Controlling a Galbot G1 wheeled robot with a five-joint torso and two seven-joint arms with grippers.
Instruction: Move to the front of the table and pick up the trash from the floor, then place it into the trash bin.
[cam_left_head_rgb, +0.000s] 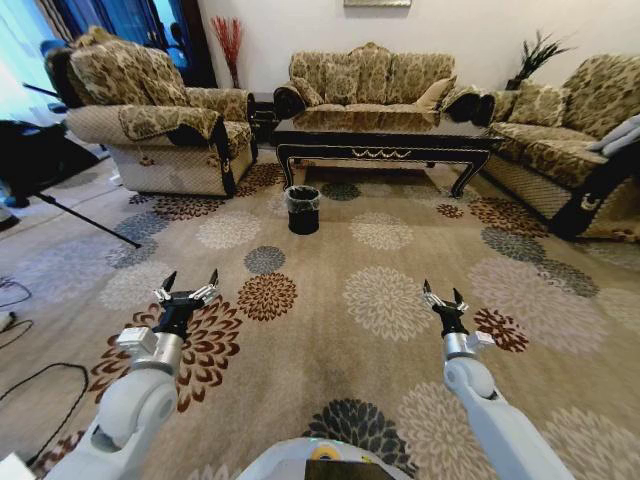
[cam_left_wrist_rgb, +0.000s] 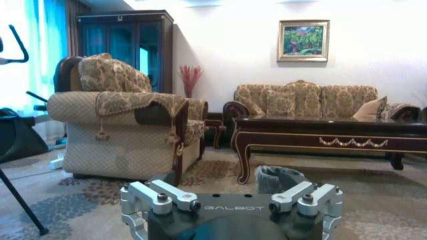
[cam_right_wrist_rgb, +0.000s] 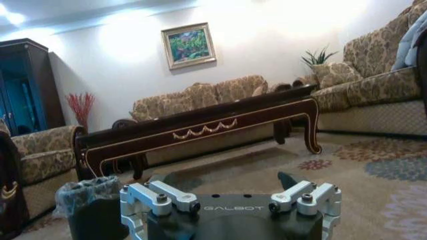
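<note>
The left gripper (cam_left_head_rgb: 186, 284) and right gripper (cam_left_head_rgb: 441, 296) hover low over the flowered carpet (cam_left_head_rgb: 330, 280), both with fingers spread and holding nothing. Bare carpet stretches ahead of them to the trash bin (cam_left_head_rgb: 303, 209), which stands on the floor just before the table's (cam_left_head_rgb: 385, 137) left front leg. An armchair (cam_left_head_rgb: 160, 125) borders the left, a sofa (cam_left_head_rgb: 570, 130) the right.

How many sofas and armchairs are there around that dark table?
3. An armchair left of the table, a sofa behind it against the wall, and another sofa on the right, cut off by the picture's edge. More seats may lie outside the picture.
</note>
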